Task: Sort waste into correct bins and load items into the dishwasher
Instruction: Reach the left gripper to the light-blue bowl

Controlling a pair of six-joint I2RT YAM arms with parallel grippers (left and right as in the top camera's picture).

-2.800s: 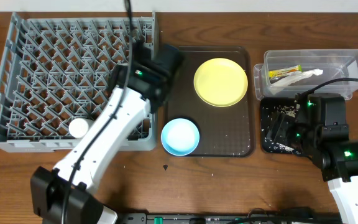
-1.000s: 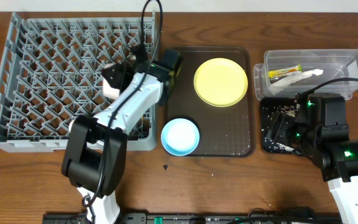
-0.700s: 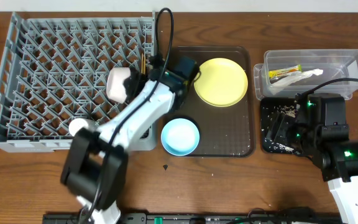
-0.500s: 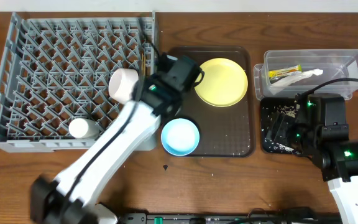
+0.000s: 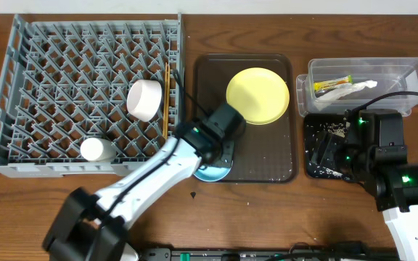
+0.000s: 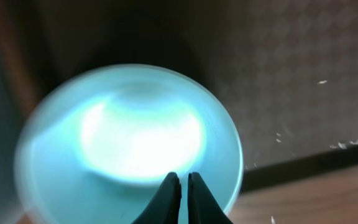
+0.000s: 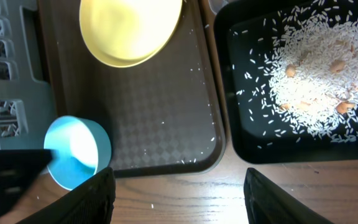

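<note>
My left gripper (image 5: 215, 151) is shut and empty, hovering just over the light blue bowl (image 5: 210, 173) on the dark brown serving tray (image 5: 267, 152). In the left wrist view its shut fingertips (image 6: 182, 179) point at the bowl (image 6: 92, 155), near its front wall. The yellow plate (image 5: 257, 96) lies at the tray's back. The white bowl (image 5: 144, 98) and chopsticks (image 5: 166, 98) sit in the grey dish rack (image 5: 49, 72). My right gripper (image 7: 179, 190) is open and empty above the table, by the black tray (image 5: 316, 134) holding rice (image 7: 316, 87). Both wrappers (image 5: 343, 86) lie in the clear tub (image 5: 398, 69).
A small white cup (image 5: 91, 149) stands in the rack's front middle. The right wrist view shows the plate (image 7: 131, 31), the blue bowl (image 7: 73, 152) and loose rice grains scattered on the brown tray (image 7: 166, 112) and on the wooden table.
My left arm has swung out of the rack, right and toward the front, over the blue bowl. The white bowl and chopsticks stay in the rack. The right arm has not moved.
</note>
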